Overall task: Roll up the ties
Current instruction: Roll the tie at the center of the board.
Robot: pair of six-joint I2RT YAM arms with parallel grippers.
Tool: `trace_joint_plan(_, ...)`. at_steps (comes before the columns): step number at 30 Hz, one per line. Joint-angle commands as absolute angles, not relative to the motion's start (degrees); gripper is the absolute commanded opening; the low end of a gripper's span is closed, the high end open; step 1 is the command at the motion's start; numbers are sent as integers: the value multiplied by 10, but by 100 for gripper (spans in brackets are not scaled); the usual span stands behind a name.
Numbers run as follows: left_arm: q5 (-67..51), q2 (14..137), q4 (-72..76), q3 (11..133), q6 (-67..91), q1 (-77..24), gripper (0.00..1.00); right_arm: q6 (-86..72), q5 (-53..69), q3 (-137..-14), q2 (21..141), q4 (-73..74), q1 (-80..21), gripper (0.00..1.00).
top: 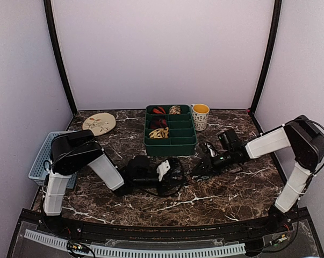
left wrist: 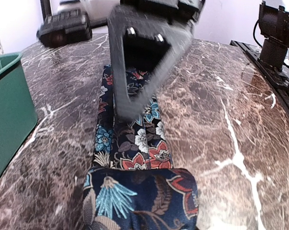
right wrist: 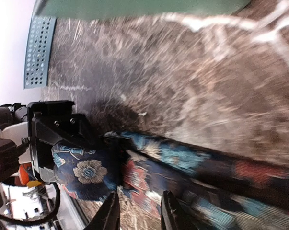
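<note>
A dark navy floral tie lies flat on the marble table, its near end wound into a roll. My left gripper holds that roll; the roll hides its fingers in the left wrist view. In the right wrist view the roll sits in the black left gripper. My right gripper stands a short way along the flat tie, its tip above the fabric. Its jaws are apart, holding nothing. Rolled ties lie in the green tray: red-black, tan, yellow-cream.
A cup stands right of the tray. A patterned plate lies at the back left. A blue basket sits at the left edge. The tray's wall is close on the left of the tie.
</note>
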State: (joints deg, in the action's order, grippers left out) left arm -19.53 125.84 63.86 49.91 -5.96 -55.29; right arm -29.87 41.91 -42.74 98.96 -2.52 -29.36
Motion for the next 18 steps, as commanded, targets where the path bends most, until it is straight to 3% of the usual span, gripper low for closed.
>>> trace_joint_plan(1, -221, 1229, 557, 462, -79, -539, 22, -250, 353, -462, 965, 62, -267, 30)
trace_joint_plan(10, -249, 1216, 541, 451, -89, -533, 22, -223, 278, -455, 1024, 88, -248, 25)
trace_joint_plan(18, -265, 1199, 524, 441, -98, -533, 22, -264, 300, -371, 976, 63, -248, 23)
